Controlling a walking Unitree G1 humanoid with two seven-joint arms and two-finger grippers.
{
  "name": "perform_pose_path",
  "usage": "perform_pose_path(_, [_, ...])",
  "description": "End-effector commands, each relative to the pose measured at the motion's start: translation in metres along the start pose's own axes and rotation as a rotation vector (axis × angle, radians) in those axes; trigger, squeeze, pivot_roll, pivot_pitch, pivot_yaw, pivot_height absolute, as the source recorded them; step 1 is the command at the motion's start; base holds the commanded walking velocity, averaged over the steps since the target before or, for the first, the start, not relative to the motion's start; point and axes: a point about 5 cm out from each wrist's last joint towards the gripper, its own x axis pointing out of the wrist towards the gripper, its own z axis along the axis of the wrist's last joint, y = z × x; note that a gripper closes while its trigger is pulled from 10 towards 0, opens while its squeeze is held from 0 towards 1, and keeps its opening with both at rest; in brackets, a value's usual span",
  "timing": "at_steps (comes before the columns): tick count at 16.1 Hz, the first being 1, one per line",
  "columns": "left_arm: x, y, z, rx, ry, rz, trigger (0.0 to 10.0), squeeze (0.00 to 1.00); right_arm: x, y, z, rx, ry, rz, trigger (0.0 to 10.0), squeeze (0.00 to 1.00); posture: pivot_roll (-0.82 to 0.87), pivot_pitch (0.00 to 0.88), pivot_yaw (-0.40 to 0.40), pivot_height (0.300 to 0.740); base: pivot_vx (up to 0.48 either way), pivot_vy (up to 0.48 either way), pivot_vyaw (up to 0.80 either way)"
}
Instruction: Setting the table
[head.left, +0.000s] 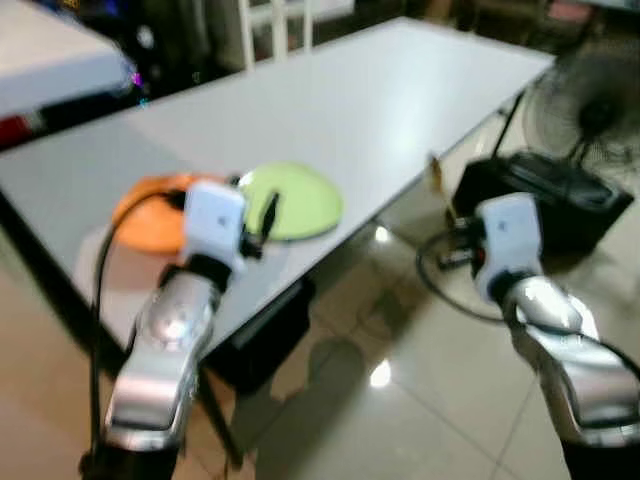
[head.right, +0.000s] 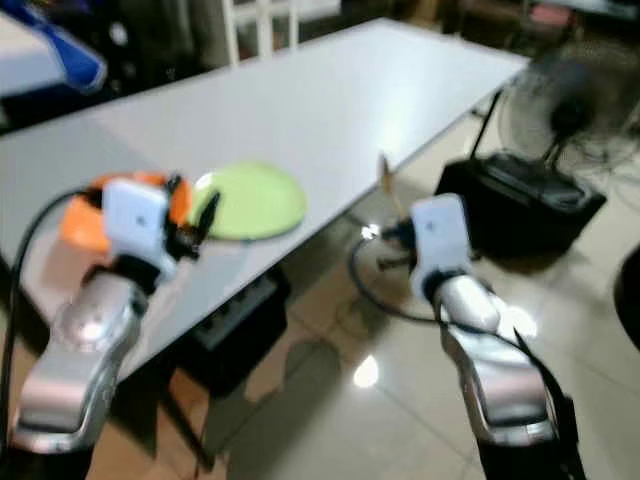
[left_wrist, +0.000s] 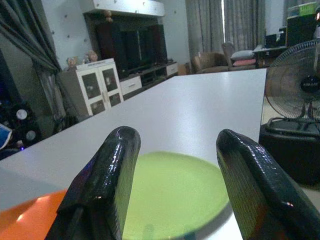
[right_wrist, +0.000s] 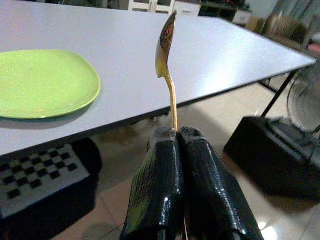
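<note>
Spoon (right_wrist: 167, 60) pinched by its thin handle in the right claw (right_wrist: 176, 137), fingers pressed together on the metal. It stands nearly upright out of the fingertips, long axis running from the claw up and away toward the desk (head.left: 400, 90), bowl at the far, upper end, seen almost edge-on. It hangs over the tiled floor, off the desk's near edge, not yet above the surface.

Green plate (head.left: 290, 200) lies flat on the desk close to that edge, with an orange plate (head.left: 150, 215) just beside it on the robot's left; whether the two touch cannot be told. Left claw (left_wrist: 175, 150) hovers low over the desk just short of the green plate, fingers spread, holding nothing.

Step in hand, as judged: laying the spoon beside the green plate. To do it well the right arm should carry the spoon in over the edge onto the bare desk on the plate's right side, tip the handle down until the long axis lies flat and parallel to the plate's side, then release low so the slim handle does not bounce or roll off the edge
</note>
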Motion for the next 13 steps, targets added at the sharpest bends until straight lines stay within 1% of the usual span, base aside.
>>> perform_pose_path(1, [0.0019,-0.0080,0.0020,-0.003,-0.007,-0.028,10.0,0.00,-0.0013,-0.0087,-0.0005,-0.042,0.006,-0.028,10.0,0.00,-0.01,0.000,-0.011,0.740,0.356,0.000,0.80])
perform_pose_path(2, [0.0024,-0.0083,0.0028,-0.001,-0.010,-0.029,10.0,0.00,-0.0006,-0.0077,0.0003,-0.070,-0.001,-0.023,10.0,0.00,-0.01,0.000,-0.012,0.740,0.360,0.000,0.80])
perform_pose_path(3, [0.0025,-0.0081,0.0029,-0.001,-0.010,-0.030,10.0,0.00,-0.0006,-0.0077,0.0005,-0.072,-0.002,-0.026,10.0,0.00,-0.01,0.000,-0.012,0.740,0.356,0.000,0.80])
perform_pose_path(5, [0.0026,-0.0076,0.0032,0.002,-0.011,-0.030,10.0,0.00,-0.0003,-0.0121,0.0003,-0.032,-0.009,-0.055,10.0,0.00,-0.01,0.000,-0.012,0.740,0.358,0.000,0.00])
perform_pose_path(9, [0.0023,-0.0077,0.0040,0.007,-0.010,-0.029,10.0,0.00,0.0003,-0.0158,-0.0012,-0.051,-0.002,-0.039,10.0,0.00,-0.01,0.000,-0.012,0.740,0.333,0.000,0.00])
perform_pose_path(10, [0.0013,-0.0088,0.0042,0.007,-0.007,-0.041,10.0,0.00,0.0010,-0.0164,-0.0013,-0.065,-0.003,-0.027,10.0,0.00,-0.01,0.000,-0.015,0.740,0.000,0.000,0.00])
perform_pose_path(12, [-0.0023,-0.0120,0.0030,0.045,0.003,-0.079,10.0,0.00,0.0027,-0.0131,-0.0001,-0.099,-0.014,0.036,10.0,0.00,0.00,0.000,-0.018,0.740,0.000,0.000,0.00])
perform_pose_path(13, [-0.0033,-0.0121,0.0033,0.046,0.004,-0.082,10.0,0.00,0.0047,-0.0098,-0.0009,-0.121,-0.011,0.089,10.0,0.00,0.00,0.000,-0.019,0.740,0.000,0.000,0.00])
